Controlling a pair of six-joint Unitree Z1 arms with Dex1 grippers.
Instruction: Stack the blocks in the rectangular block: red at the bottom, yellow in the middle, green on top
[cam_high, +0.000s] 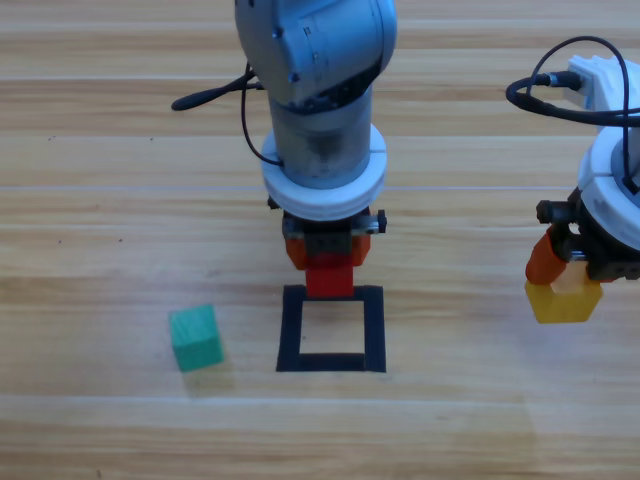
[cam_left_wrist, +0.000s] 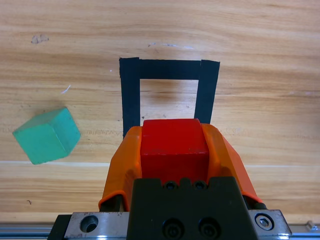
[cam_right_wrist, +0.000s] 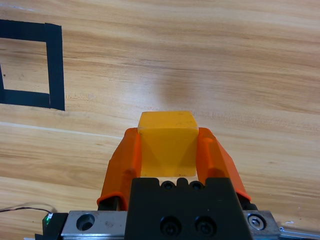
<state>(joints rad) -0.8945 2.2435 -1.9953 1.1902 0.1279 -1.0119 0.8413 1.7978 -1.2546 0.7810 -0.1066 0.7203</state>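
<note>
The left gripper (cam_high: 329, 272) is clamping the small red cube (cam_high: 329, 276) at the black tape rectangle's (cam_high: 374, 330) twelve o'clock edge; it should be centring the cube inside before releasing. The right gripper (cam_high: 566, 272), at three o'clock, is gripping the small yellow cube (cam_high: 563, 299). The small teal-green cube (cam_high: 195, 337) is lying at nine o'clock on the pale wooden table (cam_high: 100, 200).

My left gripper (cam_left_wrist: 174, 150) clamps the red cube (cam_left_wrist: 173, 146) at lower centre of the frame (orange jaws flush against both sides). I see the black tape rectangle (cam_left_wrist: 131, 95) just above it, the teal-green cube (cam_left_wrist: 46, 136) at mid-left.
</note>
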